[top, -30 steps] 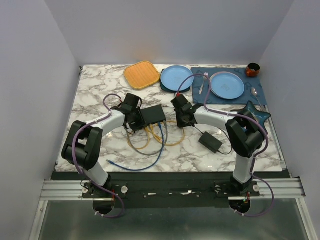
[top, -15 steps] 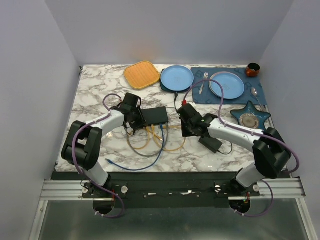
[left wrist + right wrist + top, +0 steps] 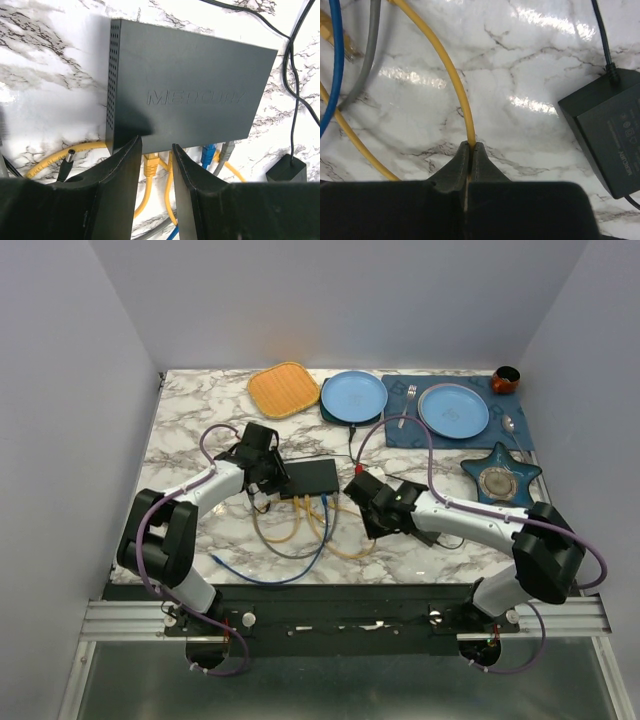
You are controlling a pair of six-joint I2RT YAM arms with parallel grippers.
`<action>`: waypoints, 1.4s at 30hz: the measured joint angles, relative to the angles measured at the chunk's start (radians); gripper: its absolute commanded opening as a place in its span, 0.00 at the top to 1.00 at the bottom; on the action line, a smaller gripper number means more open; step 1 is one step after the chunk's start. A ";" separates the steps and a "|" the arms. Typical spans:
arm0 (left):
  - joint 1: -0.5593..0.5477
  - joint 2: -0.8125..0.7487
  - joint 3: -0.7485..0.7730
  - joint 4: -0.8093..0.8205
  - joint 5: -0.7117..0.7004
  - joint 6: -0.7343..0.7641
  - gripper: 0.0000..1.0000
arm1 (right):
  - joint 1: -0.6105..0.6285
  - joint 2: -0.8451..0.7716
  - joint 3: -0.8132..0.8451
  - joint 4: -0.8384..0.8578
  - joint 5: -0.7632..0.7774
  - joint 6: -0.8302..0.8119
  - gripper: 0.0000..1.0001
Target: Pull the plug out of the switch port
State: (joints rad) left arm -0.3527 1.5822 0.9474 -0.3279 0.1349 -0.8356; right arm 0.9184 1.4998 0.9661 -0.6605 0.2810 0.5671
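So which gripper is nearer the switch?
Left. The left gripper sits at the switch's port edge; the right gripper is off to its side, shut on a yellow cable.

Matte-black switch (image 3: 190,95), yellow cable (image 3: 455,75), marbled table (image 3: 530,65)

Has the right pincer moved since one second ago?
Yes. The right pincer came nearer the front, away from the orange trivet, shut on a yellow cable.

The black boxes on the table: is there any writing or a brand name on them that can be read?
"MERCURY": raised letters on the top face of the switch, left wrist view.
Power brick: a short word printed sideways and a few small marks, too small to read for sure.
No other readable text shows.
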 measured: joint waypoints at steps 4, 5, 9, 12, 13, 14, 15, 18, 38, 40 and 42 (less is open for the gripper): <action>0.000 -0.014 0.000 0.000 0.000 0.000 0.55 | 0.051 0.023 0.024 -0.085 0.034 0.008 0.96; 0.000 -0.016 0.000 0.000 0.000 0.000 0.55 | 0.062 0.024 0.026 -0.103 0.044 0.014 0.91; 0.001 -0.021 -0.001 0.002 0.000 0.000 0.55 | 0.079 -0.024 0.015 -0.147 0.067 0.059 0.48; 0.002 -0.021 -0.003 0.006 0.000 -0.001 0.55 | 0.082 -0.095 0.005 -0.171 0.087 0.076 0.37; 0.003 -0.022 -0.006 0.010 0.000 -0.001 0.55 | 0.082 -0.113 0.010 -0.179 0.102 0.077 0.36; 0.004 -0.023 -0.011 0.013 0.000 -0.001 0.55 | 0.082 -0.118 0.018 -0.183 0.115 0.079 0.35; 0.004 -0.025 -0.016 0.013 0.000 -0.001 0.55 | 0.082 -0.116 0.030 -0.185 0.127 0.074 0.35; 0.004 -0.044 -0.049 0.022 0.001 -0.004 0.55 | 0.082 -0.074 0.071 -0.170 0.155 0.035 0.35; -0.001 -0.138 -0.232 0.104 0.089 -0.037 0.55 | 0.042 0.344 0.214 0.100 0.113 -0.164 0.57; -0.002 -0.138 -0.236 0.118 0.097 -0.045 0.55 | 0.036 0.336 0.200 0.121 0.095 -0.156 0.60; -0.003 -0.137 -0.237 0.130 0.106 -0.052 0.55 | 0.034 0.328 0.183 0.144 0.078 -0.144 0.67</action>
State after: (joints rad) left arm -0.3557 1.4448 0.7101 -0.1982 0.2405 -0.8875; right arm 0.9527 1.8278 1.1492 -0.5167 0.3592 0.4232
